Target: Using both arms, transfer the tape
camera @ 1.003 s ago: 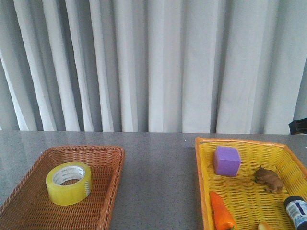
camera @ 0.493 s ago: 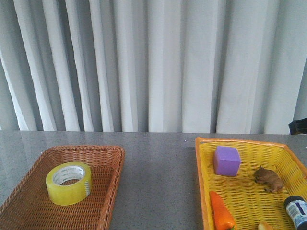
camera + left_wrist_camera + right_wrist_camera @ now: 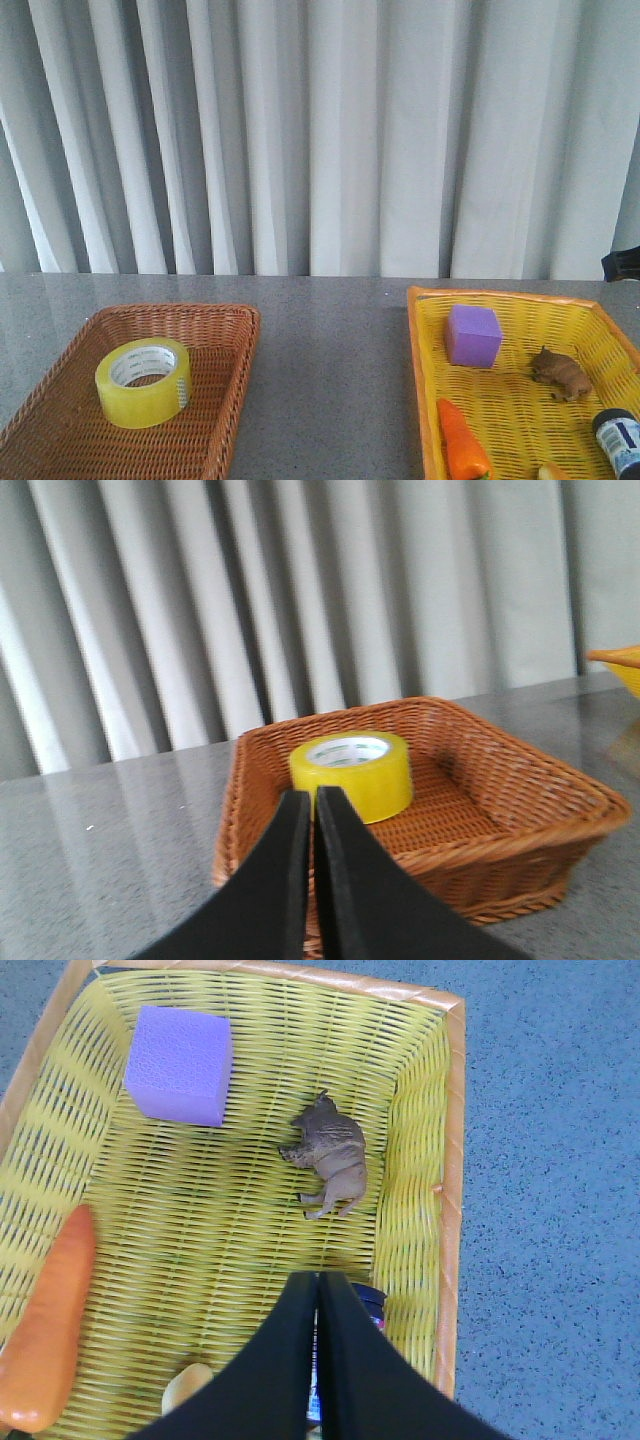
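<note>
The yellow tape (image 3: 143, 382) with a white printed core lies flat in the brown wicker basket (image 3: 225, 410) at the front left. It also shows in the left wrist view (image 3: 353, 772). My left gripper (image 3: 312, 798) is shut and empty, held short of the basket's near rim, pointing at the tape. My right gripper (image 3: 318, 1282) is shut and empty, hanging above the yellow basket (image 3: 420, 1160). Only a bit of my right arm shows in the front view.
The yellow basket (image 3: 424, 400) at the front right holds a purple cube (image 3: 472, 335), a brown toy animal (image 3: 560, 373), an orange carrot (image 3: 462, 444) and a dark bottle (image 3: 618, 440). Grey tabletop (image 3: 330, 390) lies between the baskets. White curtains hang behind.
</note>
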You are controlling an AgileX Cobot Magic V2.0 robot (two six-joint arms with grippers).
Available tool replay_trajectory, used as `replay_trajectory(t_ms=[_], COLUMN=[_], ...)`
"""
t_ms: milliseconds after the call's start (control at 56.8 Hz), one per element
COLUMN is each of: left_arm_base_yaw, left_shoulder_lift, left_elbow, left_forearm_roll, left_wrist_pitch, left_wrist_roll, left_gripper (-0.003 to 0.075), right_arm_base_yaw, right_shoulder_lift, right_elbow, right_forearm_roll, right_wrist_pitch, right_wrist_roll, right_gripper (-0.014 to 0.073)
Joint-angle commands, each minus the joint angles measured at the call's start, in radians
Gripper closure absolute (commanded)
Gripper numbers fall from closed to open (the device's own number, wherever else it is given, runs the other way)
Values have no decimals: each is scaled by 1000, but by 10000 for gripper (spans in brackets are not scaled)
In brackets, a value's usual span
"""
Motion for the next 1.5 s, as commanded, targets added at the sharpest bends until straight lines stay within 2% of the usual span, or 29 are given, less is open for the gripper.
replay_trajectory(t_ms=[0,106,299,598,827,1478], left_arm_base_yaw=[52,92,94,92,92,92], left_shoulder_lift=[-17,-17,-17,-17,-17,-16], left_elbow=[-6,-6,-6,-6,-6,-7], left_forearm_roll=[-8,-8,-37,-53,-53,-53], left_wrist_pitch=[-82,-81,-70,61,23,27], left_wrist_roll=[-60,-92,-91,-91,-92,-92], left_gripper=[727,727,727,727,727,727], right_arm_base_yaw=[-7,-7,-7,-7,-7,-7], right_shoulder_lift=[-37,-37,-37,-37,-37,-37], right_elbow=[-23,-23,-23,-23,-23,-23], right_forearm_roll=[1,1,1,1,1,1], right_wrist_pitch=[-47,-47,-47,-47,-47,-47], right_wrist_roll=[-9,-9,-9,-9,-9,-9], right_gripper=[601,601,601,601,601,601])
